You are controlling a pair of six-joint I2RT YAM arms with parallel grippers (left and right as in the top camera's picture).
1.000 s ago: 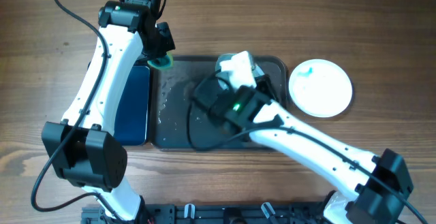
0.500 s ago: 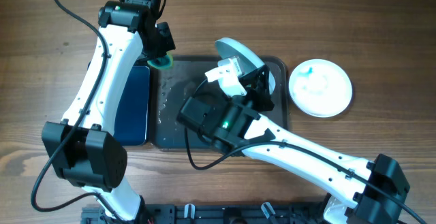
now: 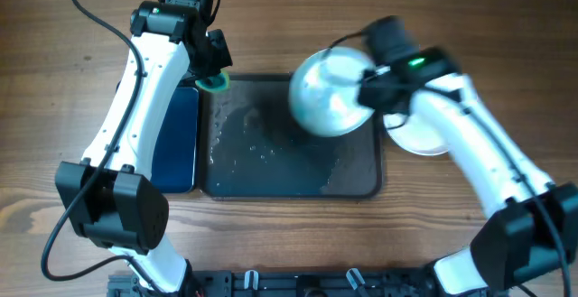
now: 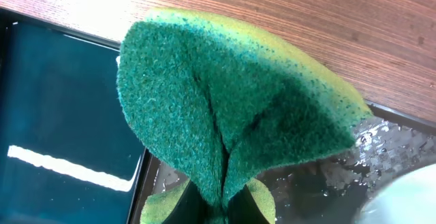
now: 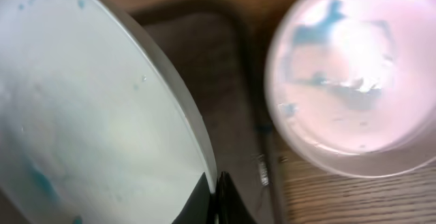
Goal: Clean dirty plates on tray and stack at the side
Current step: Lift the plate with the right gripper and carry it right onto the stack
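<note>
Right gripper [image 5: 212,200] pinches a plate [image 3: 325,94] by its rim over the tray [image 3: 271,187], maybe for stacking. Left gripper [image 4: 219,209] squeezes the sponge [image 4: 231,108], waiting upper left.

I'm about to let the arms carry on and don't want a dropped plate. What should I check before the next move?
1. Right hand gripping lifted plate by its rim: ok.
2. Lifted plate clean: not ok, teal spots show.
3. Sponge in left hand: ok.
4. Lifted plate off the tray: ok.
5. Side plate clean: not ok, blue smears.
6. Grip firmness: cannot tell.
</note>
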